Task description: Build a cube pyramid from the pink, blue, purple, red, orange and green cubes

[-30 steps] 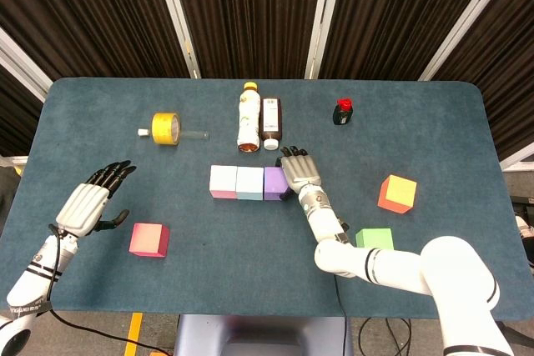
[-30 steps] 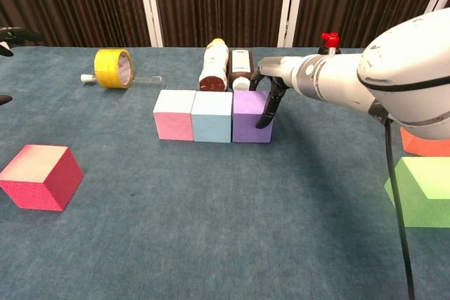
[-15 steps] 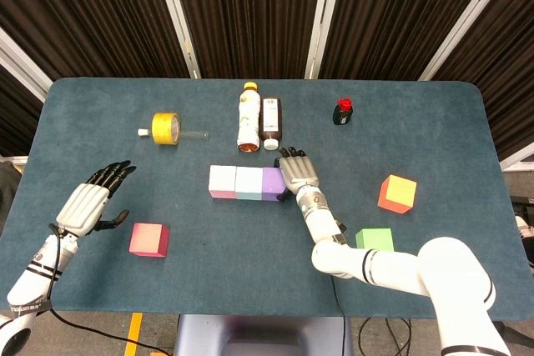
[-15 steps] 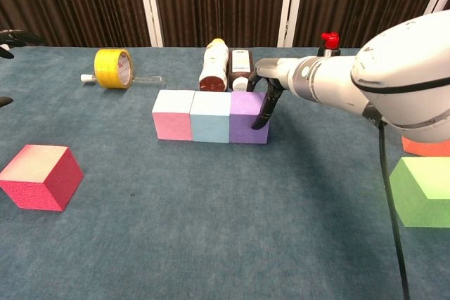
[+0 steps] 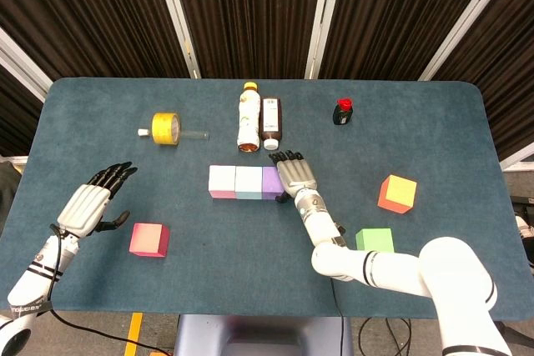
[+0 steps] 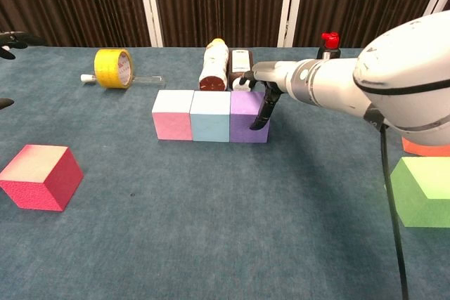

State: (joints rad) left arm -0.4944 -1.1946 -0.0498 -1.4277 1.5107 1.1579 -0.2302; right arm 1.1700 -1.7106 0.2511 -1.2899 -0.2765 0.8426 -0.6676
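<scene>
At frame centre, the right robot hand (image 5: 293,174), fingers spread flat against the purple cube (image 6: 248,115), should likely let go and withdraw rightward, keeping the pink cube (image 6: 174,114) and blue cube (image 6: 210,115) flush.

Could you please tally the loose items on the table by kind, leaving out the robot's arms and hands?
Cubes: 6 – pink, blue, purple, red, orange, green
Bottles lying down: 2 – light, dark
Yellow tape roll: 1
Small red-capped item: 1
Clear tube: 1
Total: 11
</scene>
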